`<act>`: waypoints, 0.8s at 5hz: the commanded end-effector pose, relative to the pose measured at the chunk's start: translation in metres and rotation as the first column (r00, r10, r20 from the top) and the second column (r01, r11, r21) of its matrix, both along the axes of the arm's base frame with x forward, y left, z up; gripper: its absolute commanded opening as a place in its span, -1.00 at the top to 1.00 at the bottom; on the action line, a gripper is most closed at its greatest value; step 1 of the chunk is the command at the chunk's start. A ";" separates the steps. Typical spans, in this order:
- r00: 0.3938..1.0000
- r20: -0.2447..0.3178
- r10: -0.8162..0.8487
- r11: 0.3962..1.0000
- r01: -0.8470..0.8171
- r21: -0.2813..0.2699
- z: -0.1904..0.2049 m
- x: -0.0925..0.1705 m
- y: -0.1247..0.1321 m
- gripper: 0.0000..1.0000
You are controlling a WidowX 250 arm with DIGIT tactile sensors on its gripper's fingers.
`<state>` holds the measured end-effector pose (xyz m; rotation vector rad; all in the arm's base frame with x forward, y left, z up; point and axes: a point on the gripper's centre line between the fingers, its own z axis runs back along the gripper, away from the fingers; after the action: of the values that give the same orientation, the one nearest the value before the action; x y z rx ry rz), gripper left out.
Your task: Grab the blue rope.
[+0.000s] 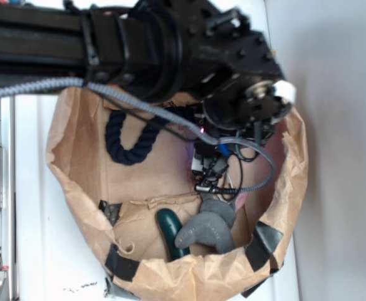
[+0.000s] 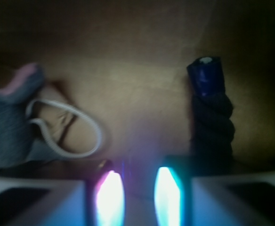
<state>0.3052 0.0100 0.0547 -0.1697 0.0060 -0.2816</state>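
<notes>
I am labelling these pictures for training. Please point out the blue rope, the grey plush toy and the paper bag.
blue rope (image 1: 130,143): exterior view, on the curved twisted strands.
grey plush toy (image 1: 209,227): exterior view, on the middle of its grey body.
paper bag (image 1: 195,276): exterior view, on its crumpled brown rim near the bottom.

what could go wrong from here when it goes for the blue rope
1. In the wrist view the blue rope sits off to the right of the claw, not between the glowing fingers, so closing now would likely catch nothing.
2. The grey plush bunny and its white loop lie close on the left; a drift that way could snag them.
3. The grey cable drapes over the rope in the exterior view and might tangle.
</notes>
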 end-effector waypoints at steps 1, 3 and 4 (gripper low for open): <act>0.999 0.047 0.006 1.000 -0.007 0.011 0.026 0.012 0.024 -1.00; 0.981 0.167 0.101 0.987 -0.120 0.108 0.006 0.003 0.040 -1.00; 0.979 0.189 0.076 0.987 -0.101 0.128 -0.009 -0.003 0.031 -1.00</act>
<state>0.2944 0.0408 0.0268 -0.0284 -0.0967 -0.2000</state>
